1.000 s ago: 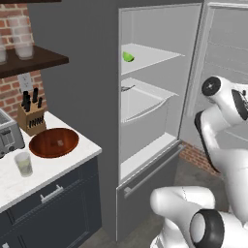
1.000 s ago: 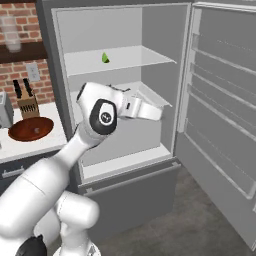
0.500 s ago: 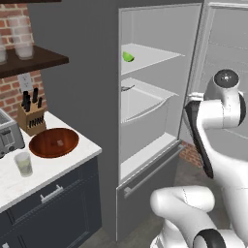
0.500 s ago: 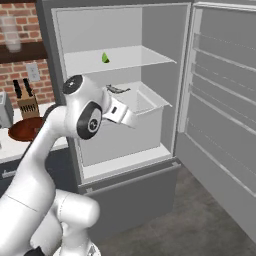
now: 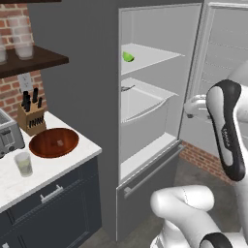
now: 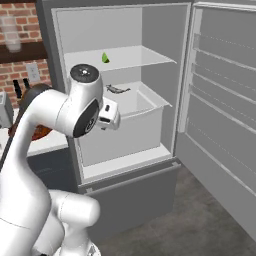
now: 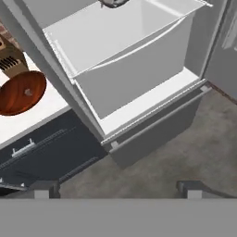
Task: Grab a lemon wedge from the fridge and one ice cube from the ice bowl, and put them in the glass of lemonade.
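Right base view: lemon wedge (upper shelf) above pincer

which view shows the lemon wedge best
The left base view: the lemon wedge sits bright and unobstructed on the fridge's upper shelf. The right base view shows it smaller, further back on that shelf. The hand view looks lower, at the drawer and floor.

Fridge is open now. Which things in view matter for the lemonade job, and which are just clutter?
For the job:
- tiny yellow-green lemon wedge on the upper shelf
- tall dark grey fridge, door open
- wide reddish-brown wooden ice bowl
- tiny pale ice cube in it
- small clear glass of lemonade
- open gripper

Lying about:
- wooden knife block
- silver toaster
- frosted glasses on the dark shelf
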### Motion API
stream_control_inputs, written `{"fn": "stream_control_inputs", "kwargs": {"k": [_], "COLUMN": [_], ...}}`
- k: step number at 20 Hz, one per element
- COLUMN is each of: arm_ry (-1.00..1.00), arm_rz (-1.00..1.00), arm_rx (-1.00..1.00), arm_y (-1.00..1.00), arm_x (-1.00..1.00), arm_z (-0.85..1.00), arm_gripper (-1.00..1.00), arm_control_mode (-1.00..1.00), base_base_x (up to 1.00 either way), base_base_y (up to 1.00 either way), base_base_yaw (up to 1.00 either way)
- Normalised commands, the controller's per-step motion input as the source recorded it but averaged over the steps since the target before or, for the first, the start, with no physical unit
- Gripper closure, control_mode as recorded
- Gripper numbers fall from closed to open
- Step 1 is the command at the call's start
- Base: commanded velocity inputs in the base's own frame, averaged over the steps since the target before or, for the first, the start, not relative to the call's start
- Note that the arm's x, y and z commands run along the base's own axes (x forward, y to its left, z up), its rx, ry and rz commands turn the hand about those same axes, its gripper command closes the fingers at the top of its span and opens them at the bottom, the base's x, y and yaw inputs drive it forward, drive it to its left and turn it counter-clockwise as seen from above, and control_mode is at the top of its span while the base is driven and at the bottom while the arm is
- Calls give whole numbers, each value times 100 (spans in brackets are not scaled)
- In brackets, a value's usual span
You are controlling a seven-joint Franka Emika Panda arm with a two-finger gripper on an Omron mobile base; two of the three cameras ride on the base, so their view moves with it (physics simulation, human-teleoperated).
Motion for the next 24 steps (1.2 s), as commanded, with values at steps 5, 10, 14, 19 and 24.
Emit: {"fn": "stream_control_inputs", "kwargs": {"k": [5,10,14,19,24], "arm_ry": [-10,-9,-3,0,-6], "arm_rz": [13,1,0,0,0], "arm_rx": [-3,-12,-2,0,0], "arm_y": [49,30,5,-2,-2], "arm_x": [-100,-98,-44,-3,0], "arm_z": [42,67,6,-10,-7], "arm_gripper": [-100,-100,-100,-100,-100], "arm_control_mode": [-100,-100,-100,-100,-100], "base_base_x": [0,0,0,0,0], "base_base_y": [0,0,0,0,0], "base_base_yaw": [0,0,0,0,0]}}
